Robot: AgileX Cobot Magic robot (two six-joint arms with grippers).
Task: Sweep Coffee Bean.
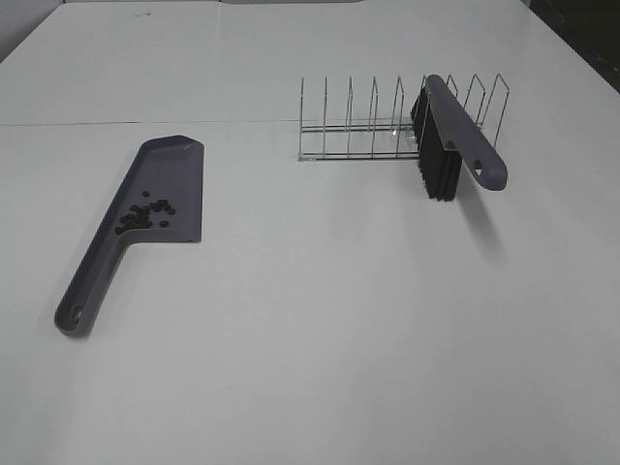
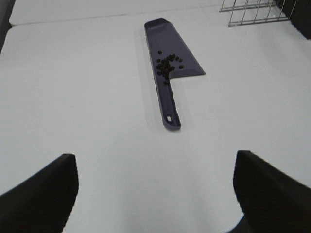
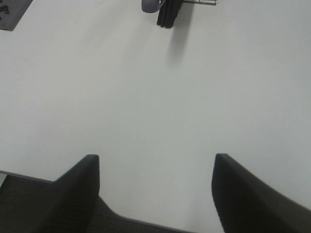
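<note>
A grey-purple dustpan (image 1: 160, 194) lies flat on the white table at the left, and it also shows in the left wrist view (image 2: 167, 53). The coffee beans (image 1: 145, 213) sit in a small cluster inside it near the handle, seen too in the left wrist view (image 2: 167, 65). A brush (image 1: 450, 136) with black bristles and a grey-purple handle rests in the wire rack (image 1: 387, 121); its end shows in the right wrist view (image 3: 165, 12). My left gripper (image 2: 155, 194) is open and empty, well short of the dustpan handle. My right gripper (image 3: 155, 194) is open and empty, far from the brush.
The wire rack's corner shows in the left wrist view (image 2: 252, 12). A seam crosses the table (image 1: 97, 124) behind the dustpan. The table's near edge shows under my right gripper (image 3: 29, 194). Neither arm appears in the high view.
</note>
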